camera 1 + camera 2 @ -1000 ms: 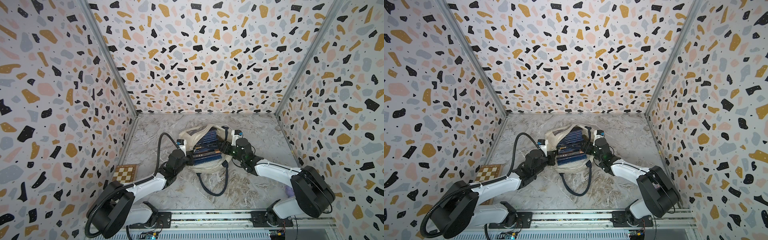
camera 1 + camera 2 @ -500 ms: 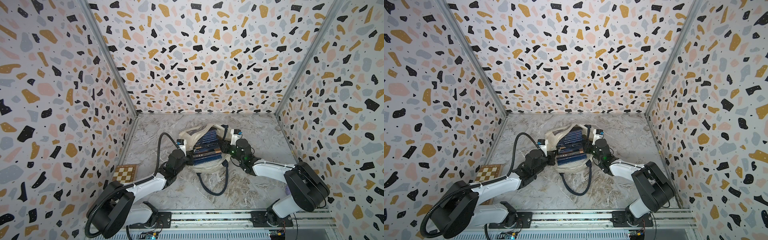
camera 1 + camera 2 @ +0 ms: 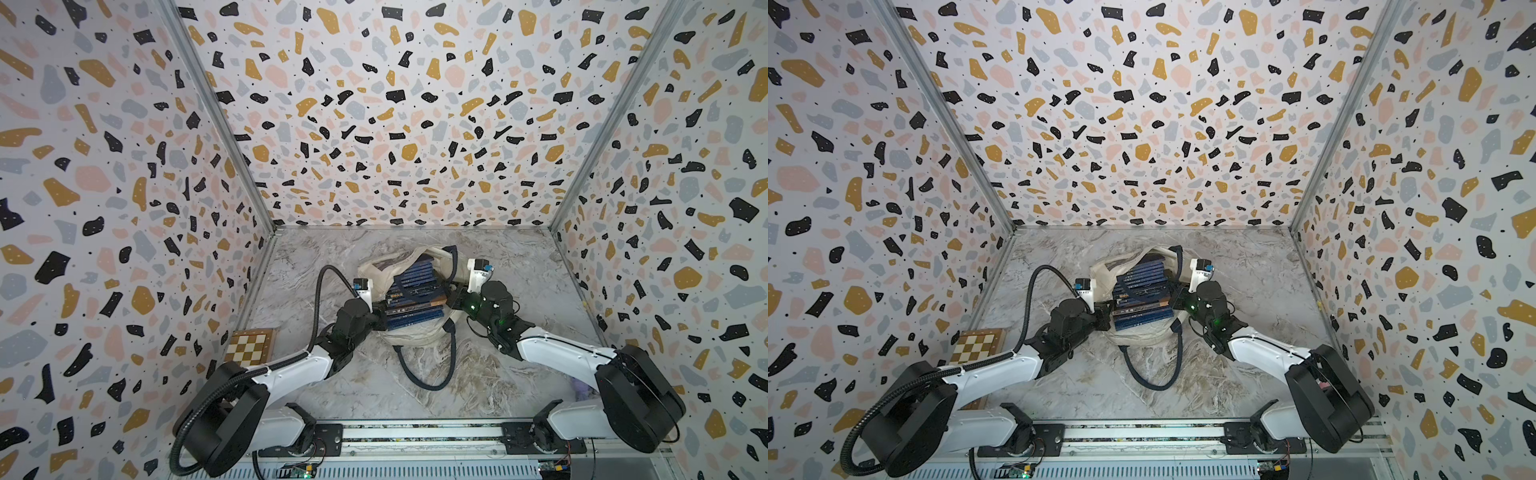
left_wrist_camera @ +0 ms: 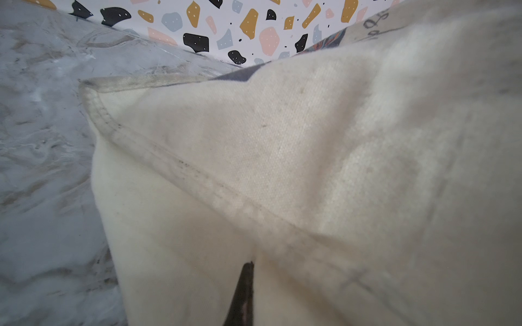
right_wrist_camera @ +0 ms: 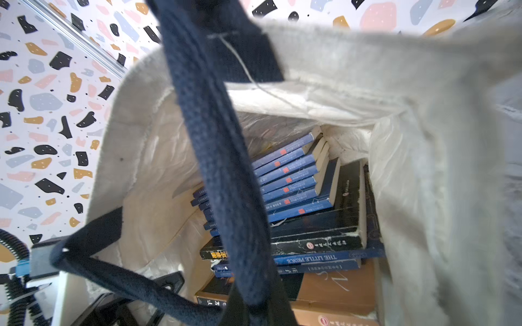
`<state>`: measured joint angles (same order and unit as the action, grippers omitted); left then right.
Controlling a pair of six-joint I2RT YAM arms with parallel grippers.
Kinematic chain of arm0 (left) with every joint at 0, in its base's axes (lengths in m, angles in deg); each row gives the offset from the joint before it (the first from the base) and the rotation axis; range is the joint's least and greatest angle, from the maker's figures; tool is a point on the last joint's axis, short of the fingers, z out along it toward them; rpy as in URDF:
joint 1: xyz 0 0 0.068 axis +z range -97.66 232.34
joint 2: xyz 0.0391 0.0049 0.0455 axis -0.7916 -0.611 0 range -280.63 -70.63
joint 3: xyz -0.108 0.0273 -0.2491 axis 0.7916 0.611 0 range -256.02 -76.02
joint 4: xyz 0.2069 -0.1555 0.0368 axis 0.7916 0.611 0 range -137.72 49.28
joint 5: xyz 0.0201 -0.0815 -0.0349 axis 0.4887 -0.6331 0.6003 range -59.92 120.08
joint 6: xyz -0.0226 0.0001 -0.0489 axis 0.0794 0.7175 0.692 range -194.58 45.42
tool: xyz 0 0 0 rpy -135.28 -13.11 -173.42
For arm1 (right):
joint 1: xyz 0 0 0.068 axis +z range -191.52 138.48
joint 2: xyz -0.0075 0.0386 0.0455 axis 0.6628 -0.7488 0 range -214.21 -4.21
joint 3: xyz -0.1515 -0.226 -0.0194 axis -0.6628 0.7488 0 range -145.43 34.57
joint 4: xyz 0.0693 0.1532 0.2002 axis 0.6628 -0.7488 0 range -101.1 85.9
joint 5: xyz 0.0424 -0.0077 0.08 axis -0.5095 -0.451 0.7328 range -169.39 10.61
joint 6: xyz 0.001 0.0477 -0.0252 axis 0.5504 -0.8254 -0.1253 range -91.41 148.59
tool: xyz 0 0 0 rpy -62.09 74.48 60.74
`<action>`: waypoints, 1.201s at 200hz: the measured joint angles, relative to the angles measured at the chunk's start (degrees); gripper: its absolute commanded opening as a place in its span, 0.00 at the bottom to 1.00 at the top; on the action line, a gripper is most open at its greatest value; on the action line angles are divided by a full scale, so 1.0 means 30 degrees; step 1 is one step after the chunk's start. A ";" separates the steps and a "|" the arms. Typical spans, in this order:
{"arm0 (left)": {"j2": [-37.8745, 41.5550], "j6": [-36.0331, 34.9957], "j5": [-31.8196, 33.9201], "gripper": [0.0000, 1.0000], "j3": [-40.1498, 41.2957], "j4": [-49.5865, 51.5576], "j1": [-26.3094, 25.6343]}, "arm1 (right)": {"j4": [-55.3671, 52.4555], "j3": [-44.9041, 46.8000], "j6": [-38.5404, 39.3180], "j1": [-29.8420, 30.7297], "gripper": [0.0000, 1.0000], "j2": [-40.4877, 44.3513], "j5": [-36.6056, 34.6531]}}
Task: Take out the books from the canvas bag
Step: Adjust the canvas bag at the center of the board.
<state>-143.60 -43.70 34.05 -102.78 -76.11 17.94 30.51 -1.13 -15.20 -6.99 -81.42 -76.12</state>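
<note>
The cream canvas bag lies in the middle of the table with its mouth wide. Several navy books are stacked inside it. My left gripper is shut on the bag's left edge. In the left wrist view its dark tips pinch cream cloth. My right gripper is at the bag's right side, shut on a navy handle. Behind that handle the right wrist view shows the book spines.
A brown-and-cream chessboard box lies by the left wall, next to my left arm. The bag's other navy handle loops across the table toward the front rail. Patterned walls close in three sides.
My right gripper has closed on the navy handle at the bag's right side, and that arm's elbow has shifted slightly. The left gripper and the books have not moved.
</note>
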 measured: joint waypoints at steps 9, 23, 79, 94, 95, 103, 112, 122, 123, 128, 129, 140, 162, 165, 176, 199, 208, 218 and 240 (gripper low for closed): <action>0.0000 0.0000 0.0007 0.00 0.0000 0.0007 0.0000 | -0.0423 0.0000 -0.0138 0.0000 0.00 0.0270 0.0022; -0.0007 -0.0007 0.0007 0.00 0.0000 0.0007 -0.0007 | -0.1064 -0.0015 -0.0379 0.0000 0.00 0.0714 0.0102; -0.0131 -0.0080 0.0168 0.00 0.0000 -0.0109 -0.0007 | -0.4335 -0.3832 -0.0459 0.0022 0.00 0.1173 0.0838; -0.0131 -0.0087 0.0277 0.00 0.0000 -0.0131 -0.0007 | -0.4743 -0.5209 -0.0444 0.0022 0.00 0.1129 0.1064; -0.0131 -0.0087 0.0284 0.00 0.0000 -0.0131 -0.0007 | -0.4765 -0.5311 -0.0452 0.0015 0.00 0.1122 0.1071; -0.0131 -0.0095 0.0321 0.00 0.0000 -0.0124 -0.0007 | -0.4911 -0.5792 -0.0452 0.0015 0.00 0.1129 0.1209; -0.0131 -0.0109 0.0350 0.00 0.0000 -0.0124 -0.0022 | -0.5020 -0.6215 -0.0459 0.0015 0.00 0.1129 0.1311; -0.0131 -0.0131 0.0364 0.00 0.0000 -0.0124 -0.0022 | -0.5231 -0.6550 -0.0459 0.0015 0.00 0.1115 0.1413; -0.0131 -0.0138 0.0364 0.00 0.0000 -0.0124 -0.0029 | -0.5275 -0.6594 -0.0459 0.0015 0.00 0.1115 0.1428; -0.0138 -0.0138 0.0379 0.00 0.0000 -0.0124 -0.0029 | -0.5428 -0.6754 -0.0459 0.0015 0.00 0.1078 0.1479; -0.0138 -0.0146 0.0379 0.00 0.0000 -0.0124 -0.0029 | -0.5435 -0.6776 -0.0459 0.0015 0.00 0.1071 0.1486; -0.0182 -0.0153 0.0415 0.00 0.0000 -0.0131 -0.0029 | -0.5814 -0.7242 -0.0459 0.0015 0.00 0.0867 0.1588; -0.0335 -0.0182 0.0430 0.00 0.0000 -0.0138 -0.0036 | -0.6353 -0.8663 -0.0495 -0.0102 0.00 -0.0029 0.1996; -0.0335 -0.0204 0.0437 0.00 0.0000 -0.0138 -0.0036 | -0.6411 -0.8918 -0.0525 -0.0131 0.00 -0.0197 0.2098; -0.0350 -0.0248 0.0459 0.00 0.0000 -0.0131 -0.0044 | -0.6681 -0.9748 -0.0619 -0.0240 0.00 -0.0692 0.2426; -0.0350 -0.0379 0.0510 0.00 0.0000 -0.0124 -0.0044 | -0.6834 -1.0812 -0.0925 -0.0379 0.00 -0.1333 0.3031; -0.0350 -0.0430 0.0517 0.00 0.0000 -0.0117 -0.0044 | -0.6900 -1.0965 -0.1086 -0.0401 0.00 -0.1392 0.3213; -0.0350 -0.0444 0.0532 0.00 0.0000 -0.0117 -0.0044 | -0.6914 -1.1111 -0.1231 -0.0437 0.00 -0.1435 0.3432; -0.0350 -0.0466 0.0576 0.00 0.0000 -0.0095 -0.0044 | -0.7125 -1.1562 -0.1639 -0.0634 0.00 -0.1530 0.4051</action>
<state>-144.65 -45.10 35.78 -102.78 -76.39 17.81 9.14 -35.82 -20.12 -8.89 -86.01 -63.97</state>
